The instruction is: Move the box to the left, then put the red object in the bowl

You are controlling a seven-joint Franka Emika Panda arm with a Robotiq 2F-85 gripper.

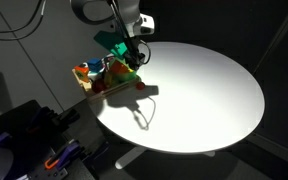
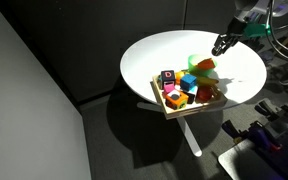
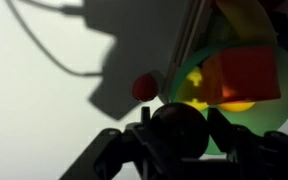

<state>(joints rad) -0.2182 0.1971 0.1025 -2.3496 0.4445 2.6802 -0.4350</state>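
Observation:
The light-brown wooden box (image 1: 85, 88) (image 2: 189, 108) sits at the table's edge, full of colourful toy pieces. The green bowl (image 1: 125, 74) (image 2: 204, 66) stands inside it. In the wrist view the bowl (image 3: 192, 68) holds a yellow piece and an orange-red block (image 3: 246, 72). A small red round object (image 3: 144, 87) lies on the white table just outside the bowl's rim. My gripper (image 1: 134, 52) (image 2: 219, 47) (image 3: 179, 125) hangs just above the bowl. Its fingers sit on either side of a dark round thing whose colour is lost in shadow.
The round white table (image 1: 204, 90) (image 2: 149, 55) carries the arm's and cable's shadows. Dark equipment and cables stand below the table's edge (image 1: 44, 150) (image 2: 269, 135). A dark wall lies behind.

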